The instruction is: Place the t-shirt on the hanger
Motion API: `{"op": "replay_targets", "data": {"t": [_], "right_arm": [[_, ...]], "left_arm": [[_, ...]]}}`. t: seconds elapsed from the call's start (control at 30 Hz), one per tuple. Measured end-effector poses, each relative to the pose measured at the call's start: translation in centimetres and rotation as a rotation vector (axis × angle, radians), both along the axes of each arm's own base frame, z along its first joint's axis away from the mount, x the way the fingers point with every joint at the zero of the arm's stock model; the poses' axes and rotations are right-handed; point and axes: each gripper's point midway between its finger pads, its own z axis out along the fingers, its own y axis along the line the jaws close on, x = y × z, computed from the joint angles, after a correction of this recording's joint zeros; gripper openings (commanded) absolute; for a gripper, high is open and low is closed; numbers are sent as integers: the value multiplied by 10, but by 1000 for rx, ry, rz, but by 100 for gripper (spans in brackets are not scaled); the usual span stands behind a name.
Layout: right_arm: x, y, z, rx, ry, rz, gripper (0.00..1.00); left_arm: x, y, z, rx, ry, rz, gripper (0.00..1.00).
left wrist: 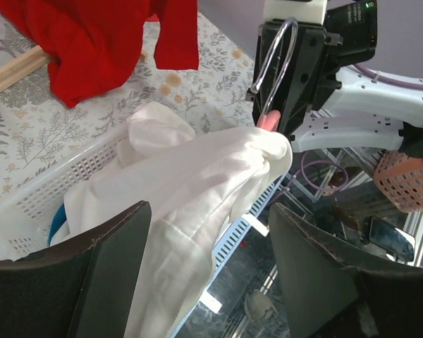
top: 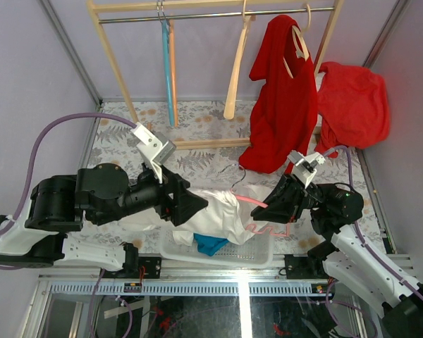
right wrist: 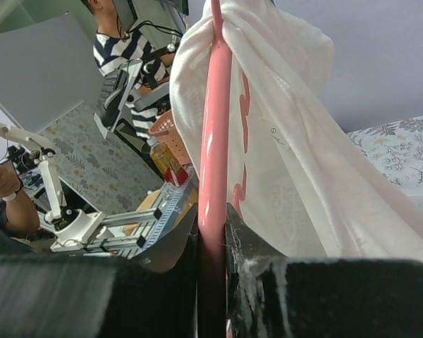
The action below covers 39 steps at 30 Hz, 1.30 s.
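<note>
The white t-shirt (top: pixel 222 213) hangs bunched over one arm of the pale pink hanger (top: pixel 258 203), above the basket. My right gripper (top: pixel 276 203) is shut on the hanger's pink bar (right wrist: pixel 215 141), and the t-shirt (right wrist: pixel 296 148) drapes over the far end of that bar. In the left wrist view the hanger's metal hook (left wrist: pixel 276 56) sticks out of the right gripper, with the t-shirt (left wrist: pixel 197 179) slung below it. My left gripper (left wrist: pixel 210 211) is open, its jaws wide apart. The cloth hangs down beside the left finger (left wrist: pixel 106 274) and is not pinched.
A white plastic basket (top: pixel 257 255) sits at the table's near edge with a blue cloth (top: pixel 210 245) in it. Behind stands a wooden rack (top: pixel 116 56) carrying a light blue hanger (top: pixel 168 67), a beige wooden hanger (top: pixel 236 77) and red garments (top: pixel 282 98).
</note>
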Motion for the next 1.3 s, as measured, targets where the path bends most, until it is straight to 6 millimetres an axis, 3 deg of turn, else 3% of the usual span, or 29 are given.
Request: {"op": "replay_targets", "data": {"t": [0.3, 0.43, 0.87, 1.13, 1.3], "right_arm": [[-5, -2, 4, 6, -11, 29, 0], [-3, 0, 7, 2, -1, 37, 0], [6, 6, 6, -28, 27, 80, 0], [8, 10, 7, -45, 31, 118, 0], [5, 13, 11, -50, 17, 149, 0]], "left_arm": [[-12, -2, 0, -3, 3, -77, 70], [-15, -10, -9, 24, 0, -109, 70], [-15, -19, -15, 15, -35, -137, 69], [-12, -21, -18, 12, -56, -132, 59], [-10, -22, -17, 13, -67, -125, 41]]}}
